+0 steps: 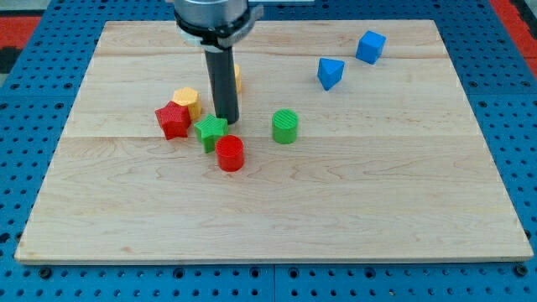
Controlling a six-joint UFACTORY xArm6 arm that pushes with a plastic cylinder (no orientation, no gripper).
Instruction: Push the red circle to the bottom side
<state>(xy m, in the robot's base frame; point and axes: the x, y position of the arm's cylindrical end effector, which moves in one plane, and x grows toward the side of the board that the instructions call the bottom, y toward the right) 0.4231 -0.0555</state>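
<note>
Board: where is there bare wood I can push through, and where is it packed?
Bare: the whole strip between the red circle and the board's bottom edge, and the view's right below the blue blocks. Crowded: my tip sits amid the green star, red star and yellow block.

1. The red circle [229, 154] is a short, round red block and it stands upright on its flat base.
2. It lies near the middle of the board, toward the view's left.
</note>
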